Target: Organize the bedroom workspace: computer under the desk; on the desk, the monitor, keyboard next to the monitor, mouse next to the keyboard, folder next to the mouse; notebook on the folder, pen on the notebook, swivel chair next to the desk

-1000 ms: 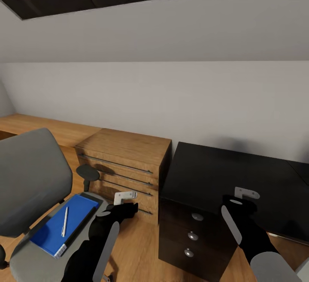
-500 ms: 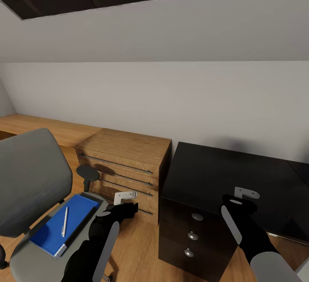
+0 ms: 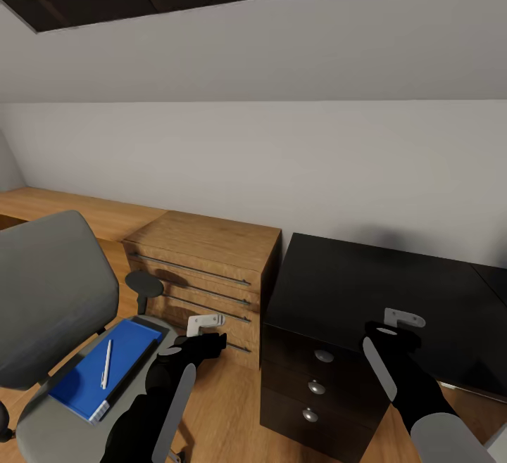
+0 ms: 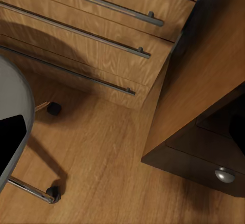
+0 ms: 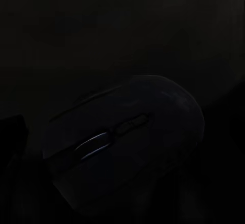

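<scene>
While hanging over the desk [image 3: 338,287], right tool [image 3: 391,331] faces mouse [image 5: 125,134].

Matt black desk [image 3: 366,287], grained wooden drawer chest [image 3: 211,252], glossy mouse [image 5: 127,132].

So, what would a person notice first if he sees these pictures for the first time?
Probably the bright blue folder on the seat of the grey swivel chair, with a thin white pen lying on top. Next, the black desk beside a light wooden drawer chest. The right wrist view shows a black mouse on a dark surface.
</scene>
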`<state>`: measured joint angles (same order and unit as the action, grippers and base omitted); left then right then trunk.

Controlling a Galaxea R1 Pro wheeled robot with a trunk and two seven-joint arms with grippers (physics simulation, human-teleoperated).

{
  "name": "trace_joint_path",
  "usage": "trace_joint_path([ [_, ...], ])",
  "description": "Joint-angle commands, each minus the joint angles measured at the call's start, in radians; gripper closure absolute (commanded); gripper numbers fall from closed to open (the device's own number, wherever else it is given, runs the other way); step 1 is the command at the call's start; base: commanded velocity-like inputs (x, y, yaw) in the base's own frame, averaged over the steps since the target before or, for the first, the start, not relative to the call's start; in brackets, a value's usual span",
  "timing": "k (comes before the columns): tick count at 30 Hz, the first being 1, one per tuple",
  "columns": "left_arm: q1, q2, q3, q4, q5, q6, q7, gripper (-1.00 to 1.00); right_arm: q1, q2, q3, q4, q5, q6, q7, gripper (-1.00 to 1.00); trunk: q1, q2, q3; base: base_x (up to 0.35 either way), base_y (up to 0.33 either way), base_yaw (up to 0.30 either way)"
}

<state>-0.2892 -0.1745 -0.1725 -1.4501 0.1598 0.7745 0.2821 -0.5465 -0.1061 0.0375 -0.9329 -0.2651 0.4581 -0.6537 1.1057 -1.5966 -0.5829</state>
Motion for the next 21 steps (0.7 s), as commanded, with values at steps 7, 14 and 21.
trace_joint_path([
  [7, -0.001, 0.0, -0.001, -0.001, 0.011, 0.003, 0.009, -1.0, -0.001, -0.002, 0.004, -0.001, -0.006, 0.01, -0.007, -1.0, 0.0, -0.001, -0.001, 0.0, 0.0, 0.0],
  [14, -0.001, 0.0, -0.001, -0.001, 0.011, 0.003, 0.009, -1.0, -0.001, -0.003, 0.004, -0.001, -0.006, 0.009, -0.005, -1.0, 0.0, -0.001, -0.001, 0.0, 0.0, 0.0],
  [21, -0.001, 0.0, -0.001, -0.001, 0.011, 0.003, 0.009, -1.0, -0.001, -0.003, 0.004, 0.009, -0.006, 0.009, -0.004, -1.0, 0.0, -0.001, -0.001, 0.0, 0.0, 0.0],
])
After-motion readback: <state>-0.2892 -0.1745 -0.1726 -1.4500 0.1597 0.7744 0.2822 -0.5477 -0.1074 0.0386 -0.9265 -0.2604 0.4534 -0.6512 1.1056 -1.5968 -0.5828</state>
